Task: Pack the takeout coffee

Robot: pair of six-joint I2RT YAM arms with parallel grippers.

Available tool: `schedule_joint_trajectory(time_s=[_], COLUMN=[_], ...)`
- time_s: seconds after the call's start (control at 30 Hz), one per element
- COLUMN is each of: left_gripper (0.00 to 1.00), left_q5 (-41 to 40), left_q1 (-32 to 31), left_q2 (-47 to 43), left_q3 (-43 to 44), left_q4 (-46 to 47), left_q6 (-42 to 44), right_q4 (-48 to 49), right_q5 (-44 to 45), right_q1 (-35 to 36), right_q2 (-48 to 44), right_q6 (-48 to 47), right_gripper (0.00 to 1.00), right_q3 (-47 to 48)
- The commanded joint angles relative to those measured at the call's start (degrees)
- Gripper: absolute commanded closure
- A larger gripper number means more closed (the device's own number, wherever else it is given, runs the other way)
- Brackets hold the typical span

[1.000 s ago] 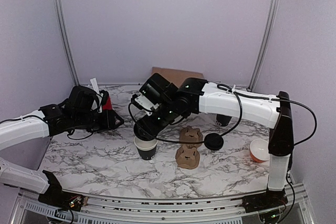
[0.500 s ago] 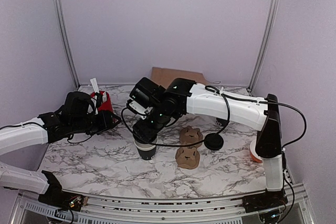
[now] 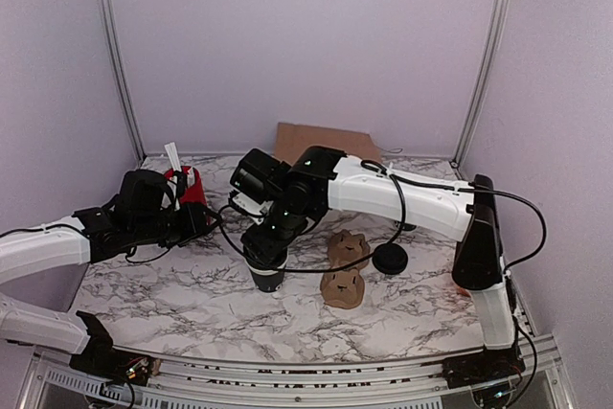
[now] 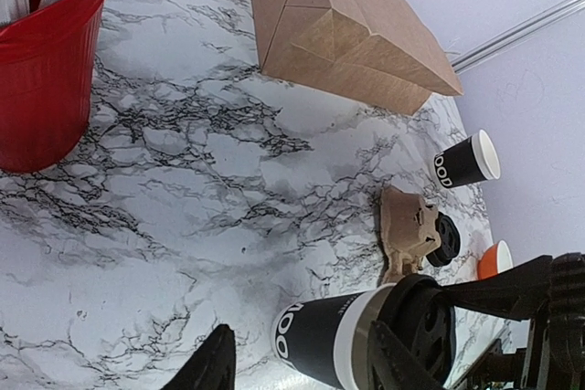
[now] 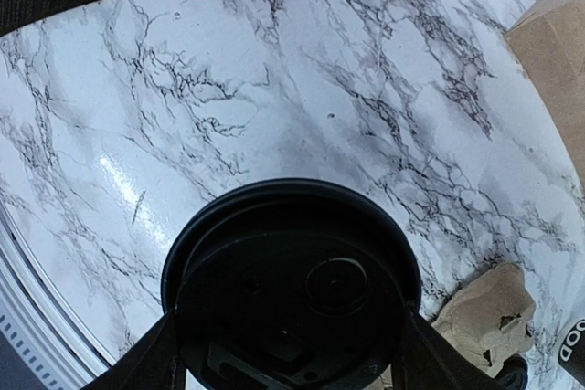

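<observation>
A black paper cup (image 3: pixel 269 277) with white print stands at the middle of the table. In the left wrist view the cup (image 4: pixel 320 346) shows a white band at its rim, with a black lid (image 4: pixel 422 335) right on top. My right gripper (image 3: pixel 265 248) is shut on that lid (image 5: pixel 291 289) and holds it from above; the lid hides the cup in the right wrist view. The right gripper (image 5: pixel 291 340) grips the lid's two sides. My left gripper (image 3: pixel 206 220) is open and empty, left of the cup and apart from it.
A red cup (image 3: pixel 189 186) with sachets stands by the left gripper. A brown paper bag (image 3: pixel 321 139) lies at the back. Two cardboard carriers (image 3: pixel 345 284) and a loose black lid (image 3: pixel 390 259) lie right of the cup. An open black cup (image 4: pixel 466 160) and an orange bowl (image 4: pixel 494 258) stand far right.
My right gripper has moved down with the lid, onto the top of the cup. My left arm has drawn back a little to the left.
</observation>
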Motion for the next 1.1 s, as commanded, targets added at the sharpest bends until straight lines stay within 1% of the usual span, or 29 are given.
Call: schedule_joint_trajectory(time_s=[0.0,0.47,0.57,0.8,0.9,1.07], left_gripper=[0.51,0.51,0.53,0.63,0.69,0.74], left_q5=[0.5,2.9,4.3,7.6,8.5,9.6], left_q1=[0.6,0.6,0.7,0.6,0.5,-0.3], left_q2=[0.7,2.6,3.5,6.3,7.7,10.2], left_q3=[-0.9,-1.2,-1.3,-2.1,-2.2,-3.0], left_q4=[2.2,4.2,4.8,6.7,6.8,8.9], left_q6=[-0.5,-0.8,-0.6,-0.6,-0.5,-0.8], right_q4=[-1.7,-1.7,-1.7,-3.0,-3.3,-3.9], right_q5=[-0.9,-1.0,-0.7,0.0,0.1,0.1], right_q1=[0.5,0.5,0.5,0.5,0.4,0.4], right_q2=[1.1,3.0,2.9,2.9,3.1,3.7], right_q6=[-0.6,-1.3,-1.0,-0.9,-0.8,-0.9], right_gripper=[0.31,0.31,0.31,0.3,0.3,0.3], right_q3=[2.7,3.3,4.0,5.6,6.0,6.6])
